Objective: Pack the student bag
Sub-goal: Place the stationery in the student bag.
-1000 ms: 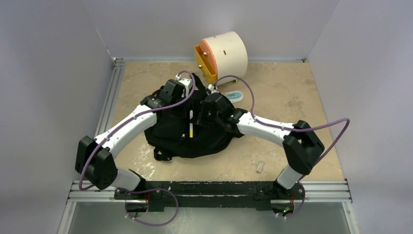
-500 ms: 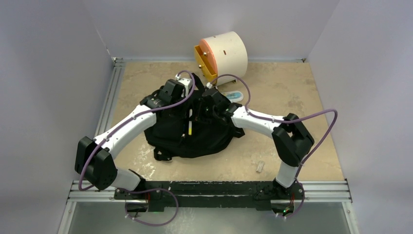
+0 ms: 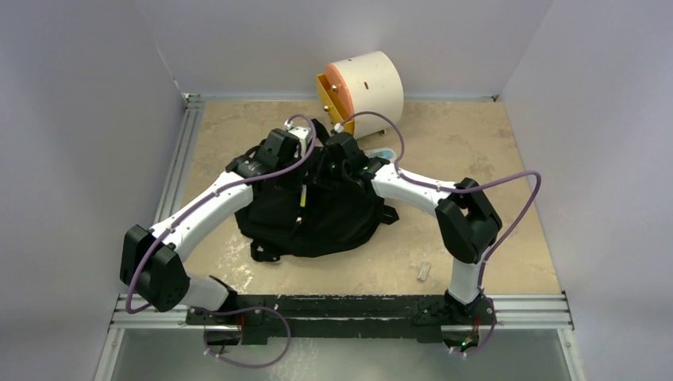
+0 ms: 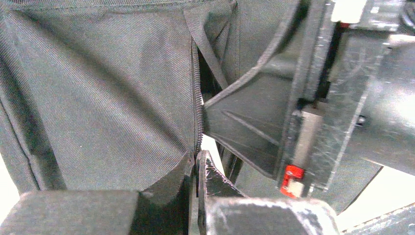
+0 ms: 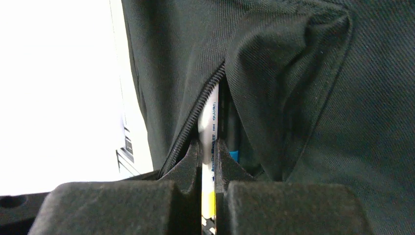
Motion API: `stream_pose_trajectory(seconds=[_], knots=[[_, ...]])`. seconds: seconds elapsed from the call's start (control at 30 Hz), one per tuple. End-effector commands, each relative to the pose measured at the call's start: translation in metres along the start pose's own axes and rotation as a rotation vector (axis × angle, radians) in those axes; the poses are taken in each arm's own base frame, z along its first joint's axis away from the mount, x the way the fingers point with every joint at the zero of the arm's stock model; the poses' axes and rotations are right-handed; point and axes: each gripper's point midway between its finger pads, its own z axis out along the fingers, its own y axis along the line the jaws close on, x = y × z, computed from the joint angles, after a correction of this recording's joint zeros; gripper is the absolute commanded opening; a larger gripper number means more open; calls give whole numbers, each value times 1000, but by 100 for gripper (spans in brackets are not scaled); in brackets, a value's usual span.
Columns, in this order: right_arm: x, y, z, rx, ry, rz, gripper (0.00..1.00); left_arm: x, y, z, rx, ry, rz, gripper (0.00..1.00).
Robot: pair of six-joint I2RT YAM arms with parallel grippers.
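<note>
The right claw (image 5: 208, 164), clamped on a pen (image 5: 210, 120), may jam it at the student bag (image 5: 318, 98) zip (image 5: 193, 125) if the edge-pinching left claw (image 4: 196, 169) slips.

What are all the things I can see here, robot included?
student bag: one, black, middle of the table, zip parted.
pen: one, white with a yellow end, over the bag, tip at the zip opening.
drawer box: one, cream with an orange-yellow front, far edge of the table, behind the bag.
blue item: one, light blue, between box and bag, mostly hidden by the right arm.
small pale piece: one, near right part of the table.
table: one, tan.
cables: purple, looped along each arm.
left arm: one, white and black, jaws shut on the bag's zip edge.
right arm: one, white and black, jaws shut on the pen.
</note>
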Motion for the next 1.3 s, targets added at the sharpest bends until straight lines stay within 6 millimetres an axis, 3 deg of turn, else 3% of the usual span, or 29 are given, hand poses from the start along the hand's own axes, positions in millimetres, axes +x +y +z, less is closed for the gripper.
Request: stream_pose_trajectory(seconds=[0.0,0.27,0.4,0.57,0.73,0.9,1.07,1.27], knots=[[-11,24,2,-60,-5,-10,0,-22,-7,-18,33,-76,-15,0],[-8,20,12,-59,9,-39,0,-21,-8,-18,39,-74,-19,0],[-7,41,9,-181,19,-60,1,-21,-9,-18,42,-73,-19,0],[-7,58,0,-275,12,-69,19,-21,-8,-19,41,-76,-18,0],[-5,53,-8,-254,11,-73,37,-21,-7,-20,38,-77,-16,0],[-6,46,-16,-226,-12,-78,42,-19,-7,-20,39,-76,-18,0],[-22,39,-38,-166,-114,-112,41,-21,-7,-21,37,-82,-15,0],[-36,7,-97,-32,-283,-95,41,-19,-6,-19,34,-83,-13,0]])
